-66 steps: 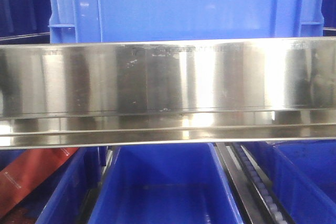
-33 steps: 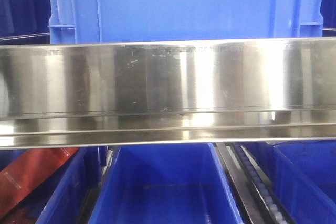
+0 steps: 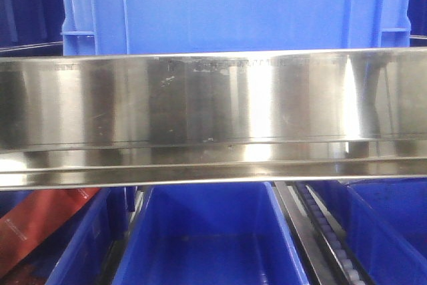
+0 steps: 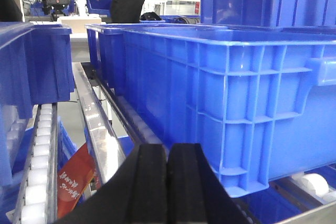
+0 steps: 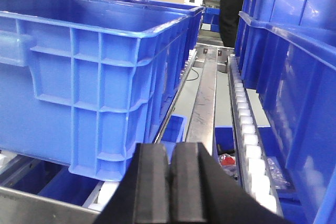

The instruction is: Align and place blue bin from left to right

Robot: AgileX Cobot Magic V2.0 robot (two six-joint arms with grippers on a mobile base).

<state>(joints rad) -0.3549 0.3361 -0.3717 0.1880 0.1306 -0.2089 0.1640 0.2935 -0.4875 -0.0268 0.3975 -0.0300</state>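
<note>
The blue bin (image 3: 233,8) stands on the upper shelf behind a steel rail, its flat wall and corner ribs facing the front view. In the left wrist view the blue bin (image 4: 236,93) fills the right side, resting on white rollers. My left gripper (image 4: 168,182) is shut and empty, just left of the bin's near corner. The right wrist view has the blue bin (image 5: 89,72) on the left. My right gripper (image 5: 170,182) is shut with nothing in it, just right of that bin's near corner. Neither gripper touches the bin.
A wide steel rail (image 3: 213,118) crosses the front view. Lower bins (image 3: 207,238) and a red package (image 3: 33,225) sit beneath it. Roller tracks (image 5: 247,140) and steel dividers (image 4: 100,129) run alongside. Other blue bins (image 4: 31,72) (image 5: 294,77) flank each side. People stand behind.
</note>
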